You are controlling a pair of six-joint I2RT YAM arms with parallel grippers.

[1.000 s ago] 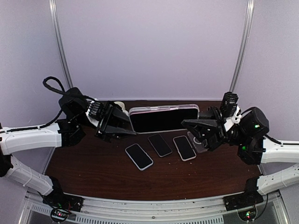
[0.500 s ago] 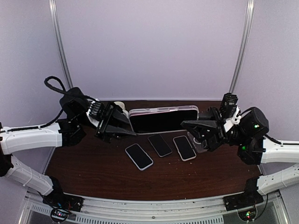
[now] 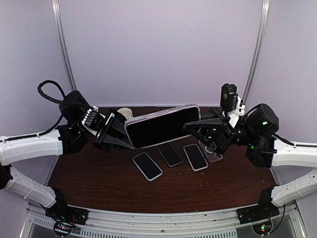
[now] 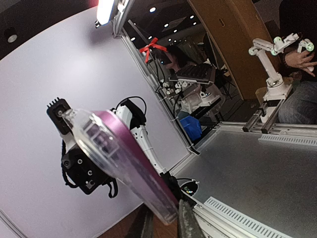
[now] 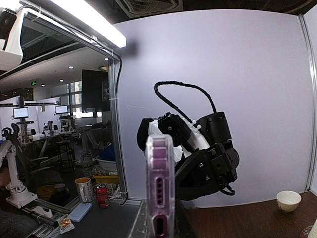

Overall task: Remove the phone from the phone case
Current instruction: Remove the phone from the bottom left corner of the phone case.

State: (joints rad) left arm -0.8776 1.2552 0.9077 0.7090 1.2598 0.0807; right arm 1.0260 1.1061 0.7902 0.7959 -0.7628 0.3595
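The left gripper (image 3: 123, 135) is clamped on the left end of the clear phone case (image 3: 163, 113), with the phone (image 3: 161, 128) inside it, held tilted in the air over the table's (image 3: 99, 183) far edge. The right gripper (image 3: 192, 127) pinches its right end. Three small phones (image 3: 170, 154) lie beneath.

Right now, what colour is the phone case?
The case is clear, with a pinkish purple phone inside. It shows clearest edge-on in the right wrist view.

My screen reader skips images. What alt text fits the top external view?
The left gripper and right gripper clamp the ends of a large cased phone, held tilted between them. Three small phones lie on the brown table below.
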